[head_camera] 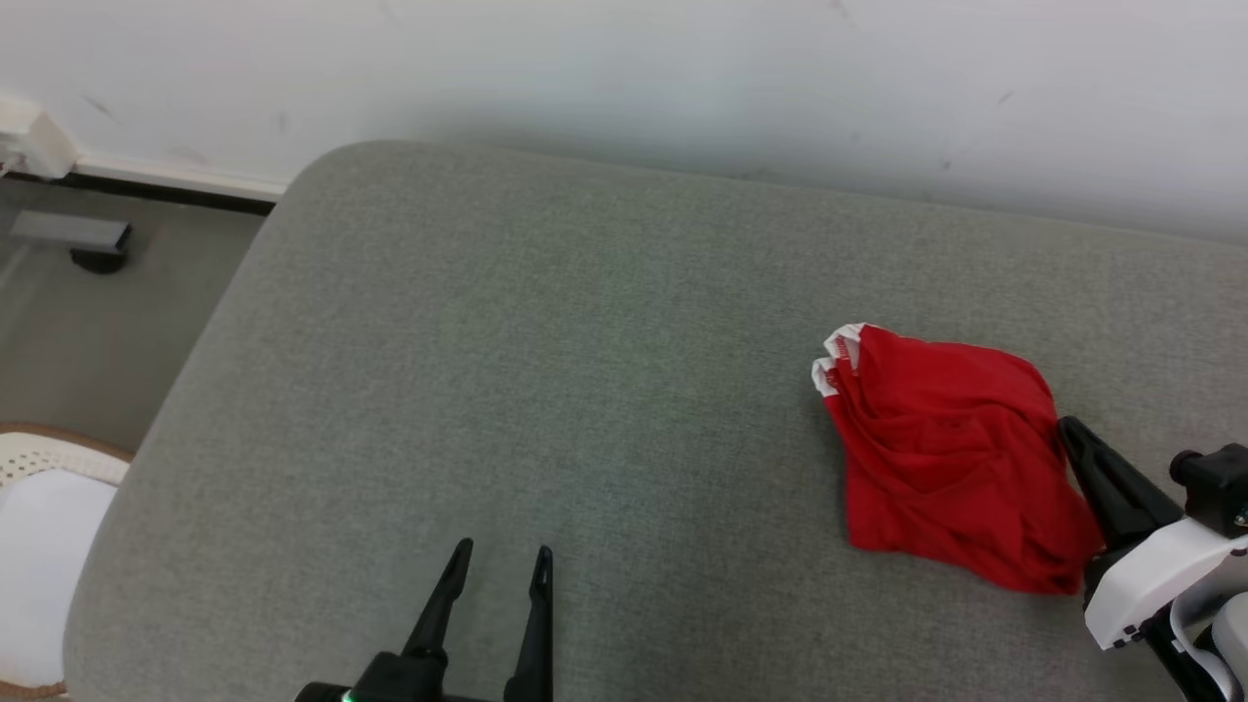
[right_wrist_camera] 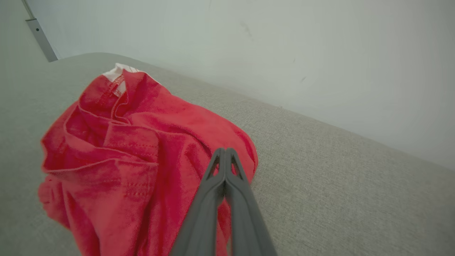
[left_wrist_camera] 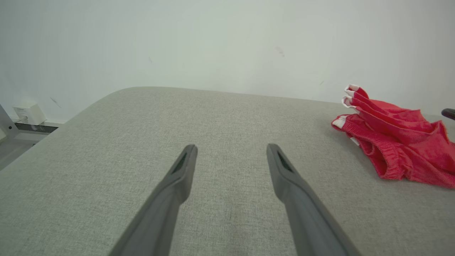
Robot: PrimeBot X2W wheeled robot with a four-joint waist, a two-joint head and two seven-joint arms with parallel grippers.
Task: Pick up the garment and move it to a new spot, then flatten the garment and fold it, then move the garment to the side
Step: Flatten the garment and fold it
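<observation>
wall (head_camera: 624, 58): white, scuffed | cushion (head_camera: 487, 390): grey fabric | floor (head_camera: 78, 331): grey | lower left: possibly chair (head_camera: 39, 456)

I am in a plain, home-like room, judging by the grey upholstered cushion (head_camera: 487, 390) set against a scuffed white wall (head_camera: 624, 68), with a skirting board (head_camera: 175, 180), grey floor (head_camera: 88, 331) and a wicker-rimmed thing (head_camera: 49, 458).

Head view looks down; both low wrist views face the wall (left_wrist_camera: 227, 42), sharing the garment (head_camera: 951, 458).

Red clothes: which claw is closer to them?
Right. The right claw is shut at the right edge of the red clothes; the left claw hangs open over the grey cushion, well off to their left.
</observation>
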